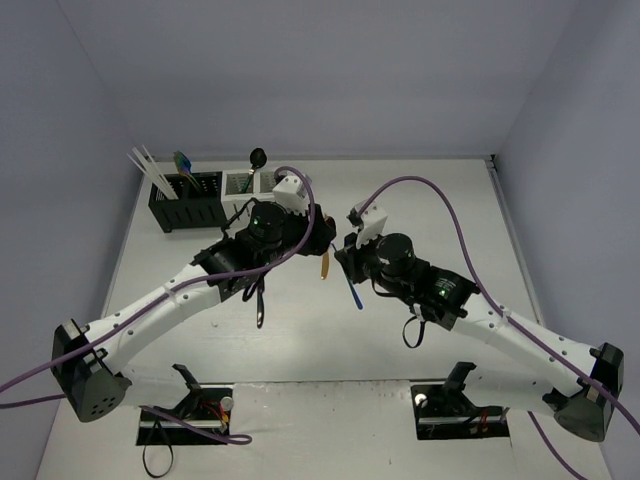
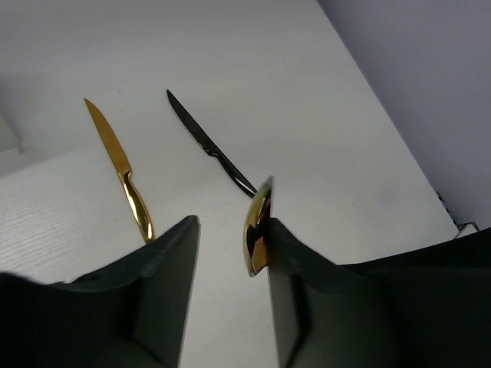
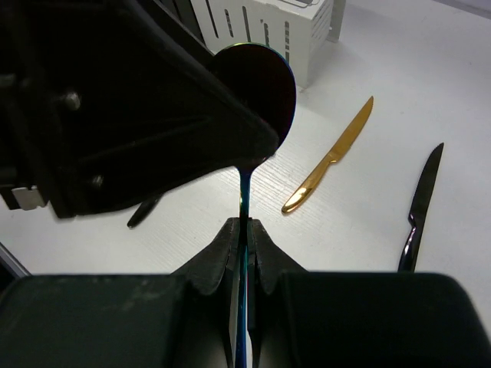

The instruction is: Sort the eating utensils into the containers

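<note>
My right gripper (image 3: 244, 224) is shut on the handle of an iridescent blue spoon (image 3: 257, 80) and holds it upright above the table. In the top view the right gripper (image 1: 345, 258) sits mid-table, with the spoon's blue handle (image 1: 354, 292) hanging below it. My left gripper (image 1: 318, 232) is open around the spoon's bowl (image 2: 258, 228). The bowl rests against its right finger (image 2: 307, 291), with a gap to the left one. A gold knife (image 2: 119, 165) and a black knife (image 2: 207, 142) lie on the table beyond. The black caddy (image 1: 185, 200) and white caddy (image 1: 245, 183) stand at the back left.
Pale chopsticks (image 1: 145, 165) and a blue-green utensil stand in the black caddy. A black spoon (image 1: 258, 156) stands in the white caddy. A black utensil (image 1: 260, 300) lies on the table under my left arm. The white caddy also shows in the right wrist view (image 3: 268, 27).
</note>
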Motion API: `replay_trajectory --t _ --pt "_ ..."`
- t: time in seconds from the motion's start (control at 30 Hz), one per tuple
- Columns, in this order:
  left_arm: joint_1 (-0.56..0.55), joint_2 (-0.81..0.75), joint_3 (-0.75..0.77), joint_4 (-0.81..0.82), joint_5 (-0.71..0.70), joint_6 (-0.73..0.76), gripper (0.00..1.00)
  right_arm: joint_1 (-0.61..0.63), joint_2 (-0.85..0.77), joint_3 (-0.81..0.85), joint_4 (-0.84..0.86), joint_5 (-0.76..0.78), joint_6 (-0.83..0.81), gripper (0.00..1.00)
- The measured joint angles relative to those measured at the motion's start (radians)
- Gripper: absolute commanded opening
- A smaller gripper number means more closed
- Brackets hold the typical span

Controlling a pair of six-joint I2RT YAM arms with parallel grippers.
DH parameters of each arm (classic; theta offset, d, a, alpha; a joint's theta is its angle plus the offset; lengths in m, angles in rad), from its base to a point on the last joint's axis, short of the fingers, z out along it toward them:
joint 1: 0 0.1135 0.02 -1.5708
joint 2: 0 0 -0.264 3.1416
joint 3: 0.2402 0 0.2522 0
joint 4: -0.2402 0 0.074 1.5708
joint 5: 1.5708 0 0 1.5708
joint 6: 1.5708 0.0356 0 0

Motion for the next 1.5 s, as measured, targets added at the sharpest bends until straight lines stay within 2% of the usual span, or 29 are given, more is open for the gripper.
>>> replay_trajectory --t 0.03,0.13,0.17,0.23,0.3,0.47,0.53,0.6,0.77,0.9,1.07,1.3,1.5 --pt "-0.004 0.005 0.002 -0.001 -0.012 0.003 0.27 0.0 0.0 0.0 0.001 0.0 0.0 0.0" --pt "-0.014 0.01 0.003 0.0 -0.035 0.013 0.03 0.001 0.0 -0.001 0.003 0.0 0.0 0.0" --pt "-0.018 0.01 0.003 0.003 -0.041 0.016 0.0 0.001 0.0 -0.002 0.005 0.0 0.0 0.0" --pt "-0.024 0.009 0.004 0.023 -0.044 0.018 0.0 0.001 0.004 -0.006 0.014 -0.002 0.0 0.0" --pt "-0.026 0.008 0.004 0.029 -0.053 0.029 0.0 0.002 0.01 -0.009 0.029 -0.002 0.0 0.11" --pt "-0.026 0.005 0.0 0.056 -0.068 0.064 0.0 0.005 0.015 -0.011 0.042 -0.002 -0.002 0.53" --pt "-0.025 0.001 -0.001 0.057 -0.092 0.093 0.0 0.006 0.015 -0.013 0.044 0.0 -0.003 0.64" --pt "-0.023 -0.002 -0.002 0.055 -0.135 0.135 0.0 0.006 0.015 -0.015 0.045 0.009 -0.006 0.68" --pt "0.025 -0.005 0.016 0.006 -0.289 0.296 0.0 0.004 0.013 -0.053 0.052 0.086 0.004 0.71" --pt "0.153 0.025 0.089 -0.003 -0.384 0.451 0.0 -0.01 0.003 -0.091 0.046 0.135 0.016 0.71" --pt "0.33 0.145 0.245 0.075 -0.463 0.664 0.0 -0.044 -0.027 -0.113 0.035 0.161 0.027 0.72" --pt "0.43 0.388 0.458 0.201 -0.479 0.906 0.0 -0.084 -0.058 -0.143 0.02 0.161 0.042 0.71" --pt "0.462 0.559 0.523 0.273 -0.465 0.989 0.0 -0.119 -0.071 -0.161 0.001 0.155 0.044 0.71"
